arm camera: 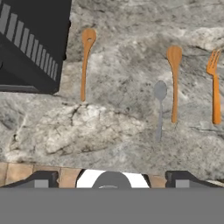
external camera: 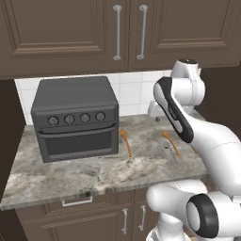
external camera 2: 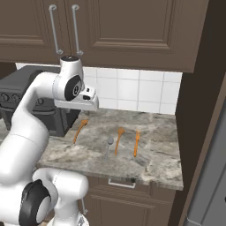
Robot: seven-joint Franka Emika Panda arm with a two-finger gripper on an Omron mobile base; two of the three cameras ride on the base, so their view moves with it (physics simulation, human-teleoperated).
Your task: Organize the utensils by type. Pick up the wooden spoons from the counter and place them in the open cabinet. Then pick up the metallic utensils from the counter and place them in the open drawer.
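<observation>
Two wooden spoons lie on the counter (arm camera: 109, 127). One wooden spoon (arm camera: 85, 61) (external camera 2: 80, 130) (external camera: 126, 142) is beside the oven. The other wooden spoon (arm camera: 174, 81) (external camera 2: 119, 139) (external camera: 170, 141) lies further right. Close beside it is a thin grey metal spoon (arm camera: 159, 107) (external camera 2: 109, 145) (external camera: 168, 149). An orange fork (arm camera: 215, 85) (external camera 2: 137, 143) is the rightmost piece. My gripper (arm camera: 112, 180) hangs high above the counter's front edge, open and holding nothing. The open cabinet and the open drawer are out of view.
A dark toaster oven (external camera: 75, 120) (arm camera: 30, 43) takes up the counter's left part. Wall cabinets (external camera: 127, 33) overhead have shut doors with silver bar handles. A dark tall panel (external camera 2: 194, 110) bounds the counter's right end. Shut base cabinets (external camera: 94, 216) sit below.
</observation>
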